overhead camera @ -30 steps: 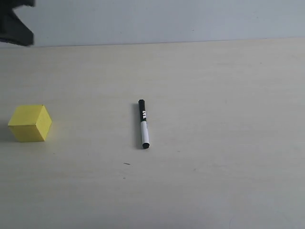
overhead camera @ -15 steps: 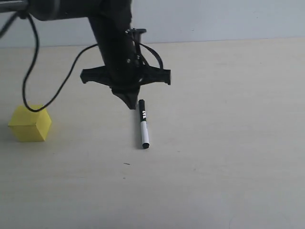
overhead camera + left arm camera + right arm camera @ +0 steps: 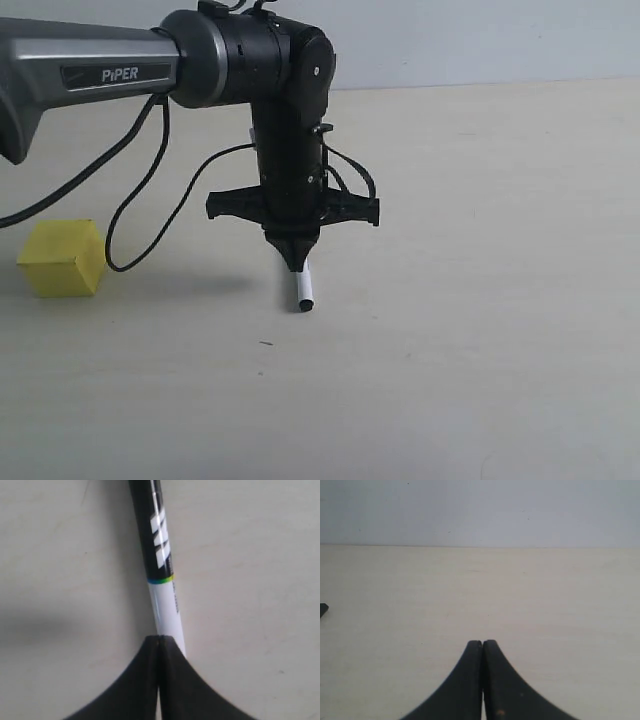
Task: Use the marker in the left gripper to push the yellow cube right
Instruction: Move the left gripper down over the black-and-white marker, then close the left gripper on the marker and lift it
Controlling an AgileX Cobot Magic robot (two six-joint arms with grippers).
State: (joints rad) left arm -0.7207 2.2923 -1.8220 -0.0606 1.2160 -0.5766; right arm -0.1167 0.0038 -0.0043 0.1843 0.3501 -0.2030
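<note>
The yellow cube (image 3: 64,258) sits on the table at the far left. Mid-table lies the marker (image 3: 304,290); only its white lower barrel and black end show below my left gripper (image 3: 296,266). That gripper points straight down over the marker's upper half, its fingers pressed together with nothing between them. In the left wrist view the shut left gripper (image 3: 159,639) has its tips over the white barrel of the marker (image 3: 160,555), which lies flat on the table. My right gripper (image 3: 482,642) is shut and empty over bare table; the exterior view does not show it.
Loose black cables (image 3: 140,215) hang from the grey "PiPER" arm (image 3: 90,70) between the cube and the marker. A pale wall (image 3: 480,40) stands behind the table's far edge. A small dark object (image 3: 322,610) pokes in at the right wrist view's edge.
The left arm has swung in from the upper left and come down over the marker, now hiding its black upper half. Marker and cube have not moved.
</note>
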